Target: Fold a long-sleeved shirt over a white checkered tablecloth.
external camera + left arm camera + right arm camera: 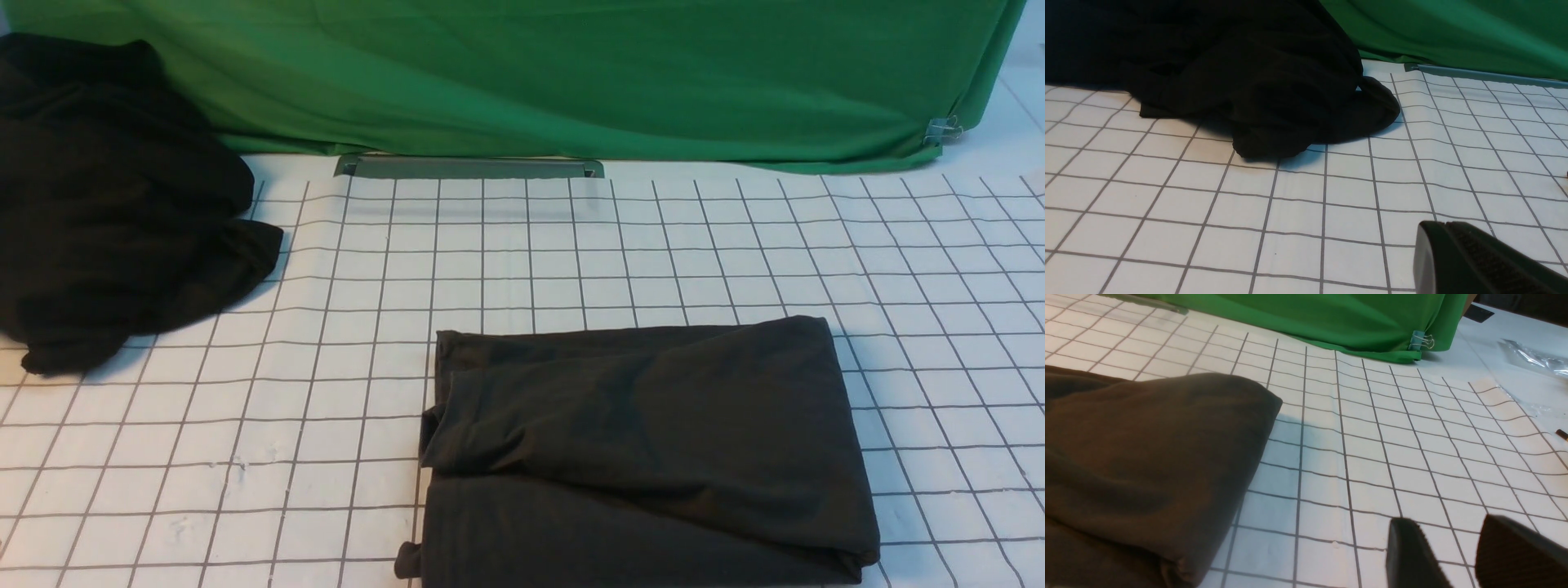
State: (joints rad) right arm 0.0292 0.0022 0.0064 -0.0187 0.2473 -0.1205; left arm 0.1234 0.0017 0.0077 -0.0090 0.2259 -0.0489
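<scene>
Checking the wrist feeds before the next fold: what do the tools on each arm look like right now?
Neither arm shows in the front view. In the left wrist view, the left tool is a black, rounded finger with a ribbed pad. In the right wrist view, the right tool shows two black fingers, also ribbed on their inner pads. No cables or markings are visible.

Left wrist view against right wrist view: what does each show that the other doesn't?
Only the left wrist view shows the crumpled black cloth heap and the shut left gripper. Only the right wrist view shows the folded dark charcoal knit shirt, a binder clip on the backdrop's hem, clear plastic wrap, and the right gripper, jaws apart, holding nothing. Both show the white checkered tablecloth and green cloth backdrop.
</scene>
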